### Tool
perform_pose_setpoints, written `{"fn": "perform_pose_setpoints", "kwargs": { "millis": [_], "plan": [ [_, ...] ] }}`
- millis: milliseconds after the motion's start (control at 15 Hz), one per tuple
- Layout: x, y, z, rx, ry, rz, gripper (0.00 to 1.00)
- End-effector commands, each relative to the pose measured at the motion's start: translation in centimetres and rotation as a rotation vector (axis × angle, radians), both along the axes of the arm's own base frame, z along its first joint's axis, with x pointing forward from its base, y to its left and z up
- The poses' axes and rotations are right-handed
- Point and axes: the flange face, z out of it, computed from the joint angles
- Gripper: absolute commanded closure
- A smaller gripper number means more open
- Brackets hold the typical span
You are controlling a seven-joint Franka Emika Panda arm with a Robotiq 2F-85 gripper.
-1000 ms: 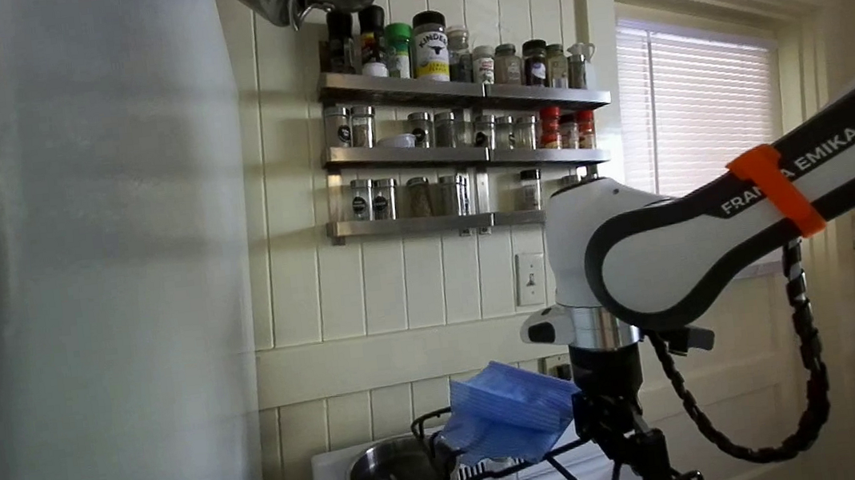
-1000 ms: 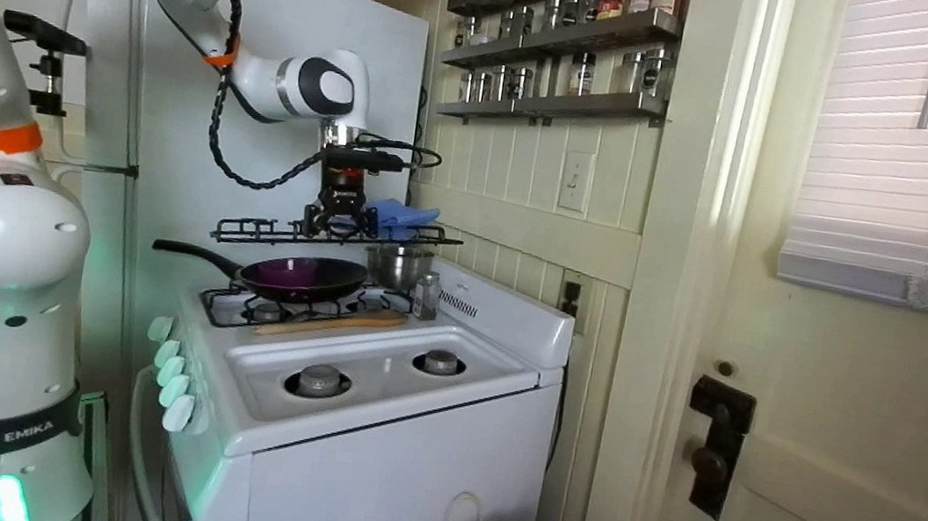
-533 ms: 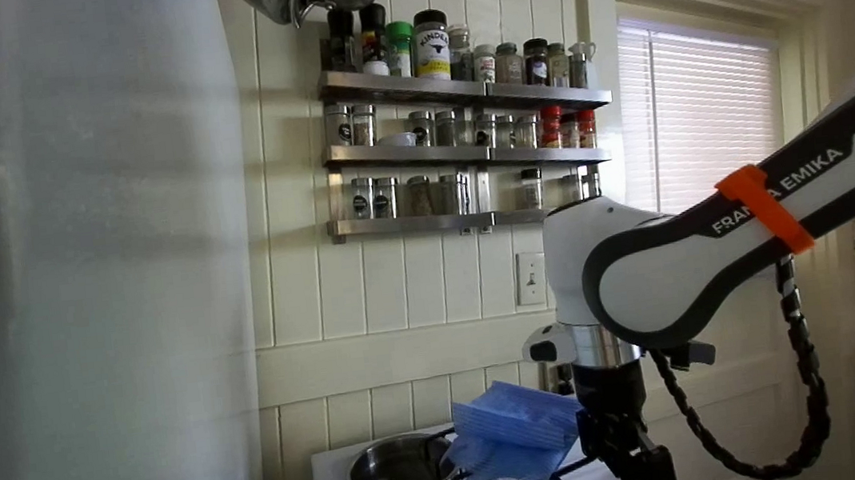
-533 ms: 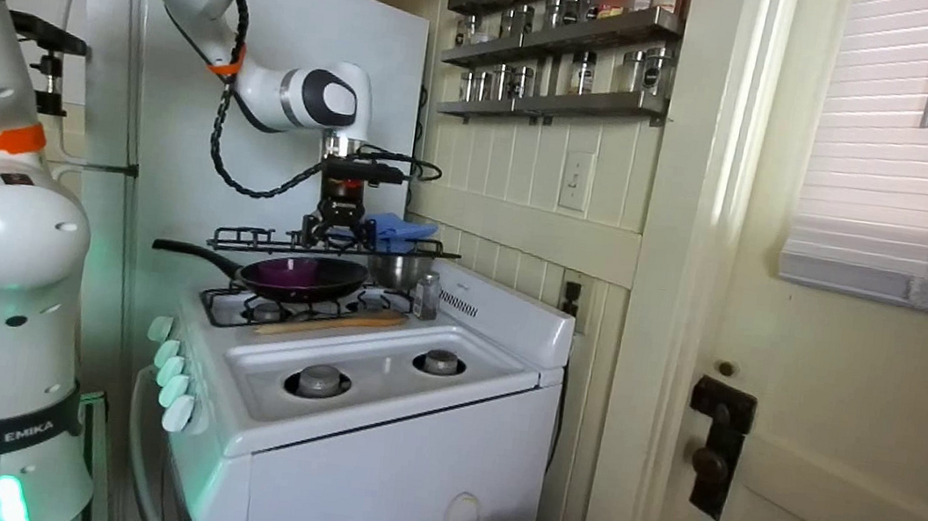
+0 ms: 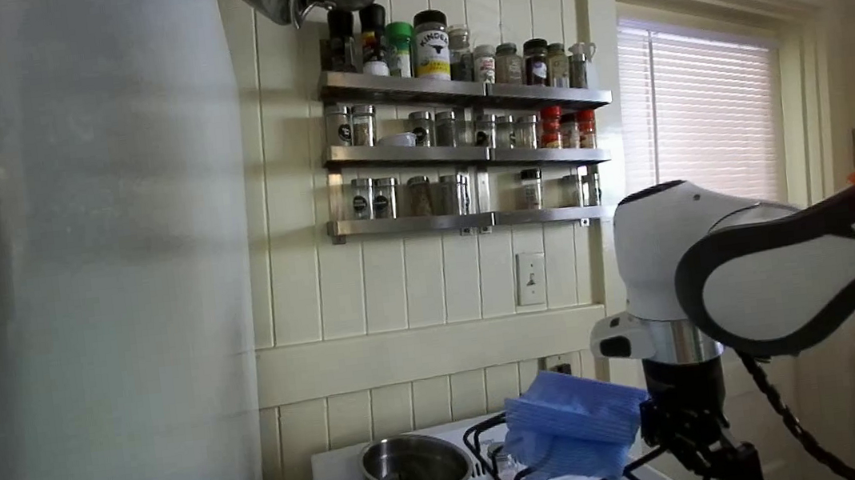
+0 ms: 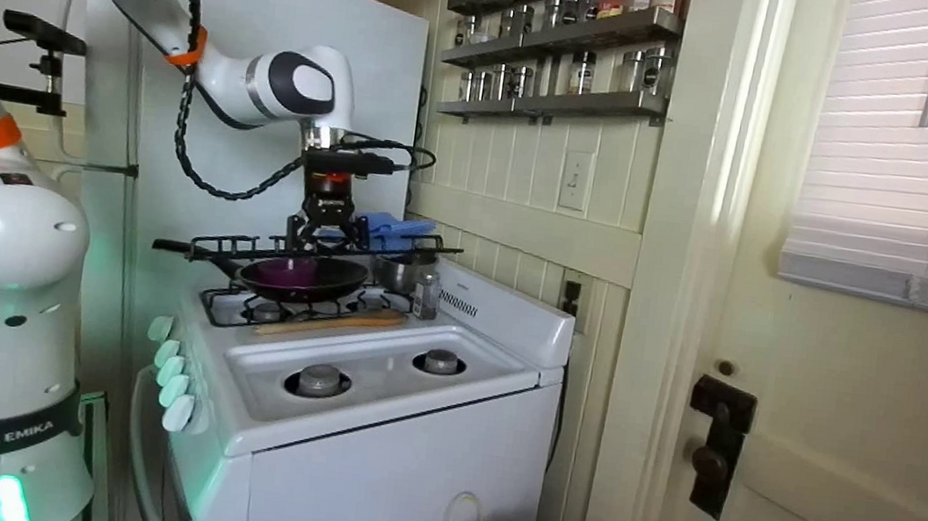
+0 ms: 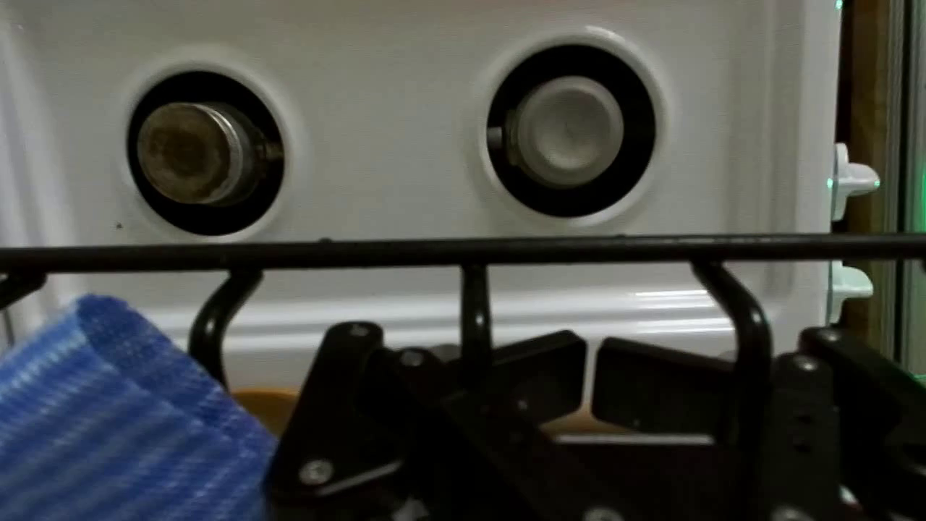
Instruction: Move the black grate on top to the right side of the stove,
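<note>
My gripper (image 6: pixel 330 237) is shut on the black grate (image 6: pixel 239 250) and holds it in the air, roughly level, over the stove (image 6: pixel 380 367). In the wrist view the fingertips (image 7: pixel 589 383) almost meet between the grate's prongs, and its long bar (image 7: pixel 398 254) runs across the picture. The exact grip contact is dark and hard to see. A folded blue cloth (image 5: pixel 577 420) sits at the grate's wall end, beside the gripper. The bare side of the stove shows two uncovered burners (image 6: pixel 320 381) (image 6: pixel 441 363).
Below the grate, a dark frying pan (image 6: pixel 298 278) stands on another grate. A metal bowl (image 5: pixel 414 479), a glass shaker (image 6: pixel 427 296) and a wooden utensil (image 6: pixel 332 323) are near it. The stove's back panel (image 6: pixel 502 311) rises at the wall. A fridge (image 6: pixel 297 36) stands beside the stove.
The gripper first came down a little with the grate and cloth. Then it shifted sideways, right in an exterior view, slightly left in an exterior view from elsewhere. The grate stays held.
</note>
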Motion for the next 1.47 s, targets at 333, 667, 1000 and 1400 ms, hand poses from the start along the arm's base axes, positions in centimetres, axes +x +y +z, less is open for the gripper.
{"fn": "perform_pose_setpoints", "kwargs": {
  "millis": [333,667,1000,1400],
  "plan": [
    [-1.7,-6.0,8.5,0.094,-0.206,-0.047,1.0],
    [-0.9,-7.6,7.1,0.078,-0.162,-0.056,1.0],
    [-0.9,-7.2,7.1,0.078,-0.16,-0.048,1.0],
    [-2.2,-11.8,5.5,0.155,-0.105,-0.126,1.0]
  ]
}}
